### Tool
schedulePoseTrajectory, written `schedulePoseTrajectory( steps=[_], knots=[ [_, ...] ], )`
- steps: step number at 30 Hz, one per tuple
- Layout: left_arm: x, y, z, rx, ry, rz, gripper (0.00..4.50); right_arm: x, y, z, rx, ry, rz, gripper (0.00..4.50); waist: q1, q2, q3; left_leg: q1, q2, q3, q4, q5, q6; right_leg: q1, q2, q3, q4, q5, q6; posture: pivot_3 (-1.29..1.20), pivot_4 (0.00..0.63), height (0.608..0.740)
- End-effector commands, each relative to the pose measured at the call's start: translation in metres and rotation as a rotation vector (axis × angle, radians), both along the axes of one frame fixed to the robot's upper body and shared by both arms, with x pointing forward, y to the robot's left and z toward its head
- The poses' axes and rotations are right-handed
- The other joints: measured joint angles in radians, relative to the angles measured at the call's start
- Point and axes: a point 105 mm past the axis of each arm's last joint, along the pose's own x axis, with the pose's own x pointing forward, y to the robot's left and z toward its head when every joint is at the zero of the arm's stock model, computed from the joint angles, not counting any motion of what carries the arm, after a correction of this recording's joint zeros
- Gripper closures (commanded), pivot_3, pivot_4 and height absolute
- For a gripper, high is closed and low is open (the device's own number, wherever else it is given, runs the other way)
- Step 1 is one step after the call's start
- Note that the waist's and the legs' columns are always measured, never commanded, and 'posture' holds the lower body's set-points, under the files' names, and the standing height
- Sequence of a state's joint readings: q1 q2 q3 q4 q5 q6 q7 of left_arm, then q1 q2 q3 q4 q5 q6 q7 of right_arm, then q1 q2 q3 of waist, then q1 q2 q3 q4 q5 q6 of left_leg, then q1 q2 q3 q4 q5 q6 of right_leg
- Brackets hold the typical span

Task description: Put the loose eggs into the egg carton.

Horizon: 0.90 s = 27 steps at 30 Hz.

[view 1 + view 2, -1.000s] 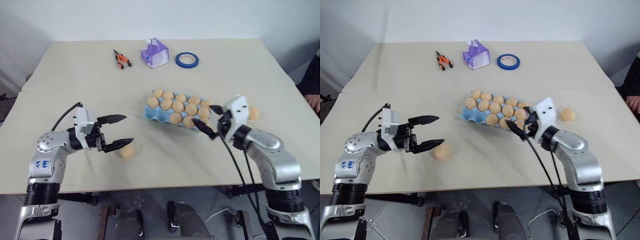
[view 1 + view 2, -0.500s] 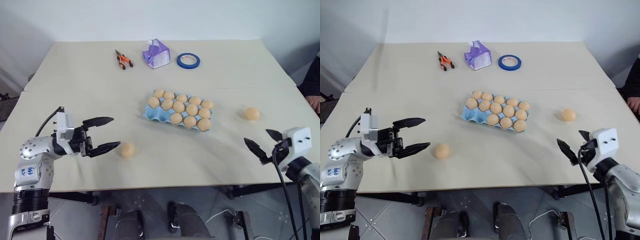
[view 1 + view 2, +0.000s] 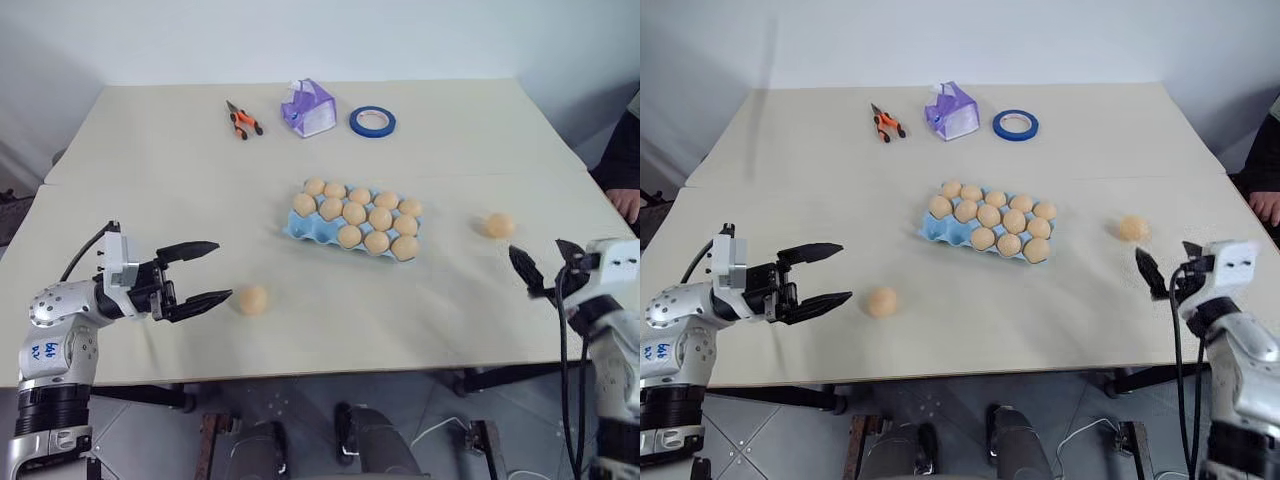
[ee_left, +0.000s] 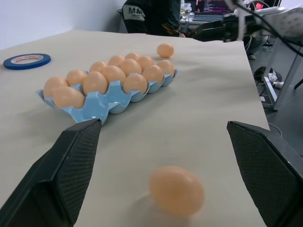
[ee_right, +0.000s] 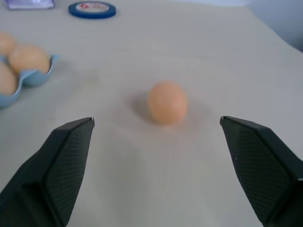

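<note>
Claws both gape empty, left claw [image 3: 202, 273] and right claw [image 3: 545, 262] each lined up on 1 loose egg [image 3: 253, 299] [image 3: 500, 225] at 9 and 3 o'clock of the egg carton [image 3: 297, 228], ready to grasp.

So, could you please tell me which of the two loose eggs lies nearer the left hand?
The egg lying alone in front of the carton, just off the left hand; the other egg lies beyond the carton's far end.

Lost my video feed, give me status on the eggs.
Both grippers, left and right, open and empty. Two loose eggs on table: near left, near right. Carton holds thirteen. Nothing blocking.
</note>
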<state>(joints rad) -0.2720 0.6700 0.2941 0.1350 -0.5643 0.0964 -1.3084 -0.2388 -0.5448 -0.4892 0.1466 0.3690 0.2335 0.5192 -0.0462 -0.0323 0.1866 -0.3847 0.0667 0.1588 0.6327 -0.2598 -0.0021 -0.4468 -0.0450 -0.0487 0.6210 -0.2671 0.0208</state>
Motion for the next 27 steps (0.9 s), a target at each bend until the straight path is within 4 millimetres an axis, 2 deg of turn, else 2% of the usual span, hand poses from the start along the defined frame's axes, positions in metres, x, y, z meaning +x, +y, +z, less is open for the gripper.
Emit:
schedulePoseTrajectory(
  steps=[1, 7, 15, 18, 24, 27],
  knots=[
    [0.002, -0.002, 0.012, -0.017, -0.039, -0.002, 0.0, 0.026, -0.007, 0.004, -0.002, -0.026, -0.052, 0.04, -0.007, 0.0, 0.0, 0.0, 0.0, 0.0, 0.0, 0.001, 0.001, 0.0, 0.0, 0.0, 0.0, 0.0, 0.0, 0.0, 0.15, 0.74],
    [0.003, -0.007, 0.015, -0.026, -0.054, -0.002, 0.0, 0.074, 0.001, -0.001, 0.006, 0.026, -0.076, 0.04, -0.015, 0.0, 0.0, 0.002, 0.0, 0.0, -0.001, 0.001, -0.001, -0.001, 0.0, 0.001, 0.005, 0.0, 0.0, 0.0, 0.15, 0.74],
    [-0.002, -0.004, 0.015, -0.028, -0.062, 0.027, 0.0, 0.092, 0.001, -0.02, -0.058, 0.125, -0.155, 0.04, -0.015, 0.001, 0.0, 0.001, 0.0, 0.0, -0.001, 0.004, -0.007, -0.001, 0.0, 0.001, 0.005, 0.0, 0.0, 0.0, 0.15, 0.74],
    [-0.002, -0.004, 0.015, -0.028, -0.062, 0.034, 0.0, 0.093, 0.004, -0.022, -0.07, 0.12, -0.157, 0.64, -0.015, 0.001, 0.0, 0.001, 0.0, 0.001, -0.001, 0.004, -0.007, -0.001, 0.0, 0.001, 0.005, 0.0, 0.0, 0.0, 0.15, 0.74],
    [-0.002, -0.005, 0.015, -0.028, -0.064, 0.038, 0.0, 0.099, 0.016, -0.007, -0.058, 0.052, -0.111, 2.65, -0.016, 0.001, 0.0, 0.001, 0.0, 0.0, 0.0, 0.005, -0.007, -0.001, 0.0, 0.001, 0.006, 0.0, 0.0, 0.0, 0.15, 0.74],
    [-0.003, -0.005, 0.015, -0.028, -0.063, 0.04, 0.0, 0.101, 0.032, 0.007, -0.09, 0.002, -0.03, 2.84, -0.024, 0.001, 0.0, 0.001, 0.0, 0.0, -0.001, 0.005, -0.007, -0.001, 0.0, 0.001, 0.006, 0.0, 0.0, 0.0, 0.15, 0.74]
  ],
)
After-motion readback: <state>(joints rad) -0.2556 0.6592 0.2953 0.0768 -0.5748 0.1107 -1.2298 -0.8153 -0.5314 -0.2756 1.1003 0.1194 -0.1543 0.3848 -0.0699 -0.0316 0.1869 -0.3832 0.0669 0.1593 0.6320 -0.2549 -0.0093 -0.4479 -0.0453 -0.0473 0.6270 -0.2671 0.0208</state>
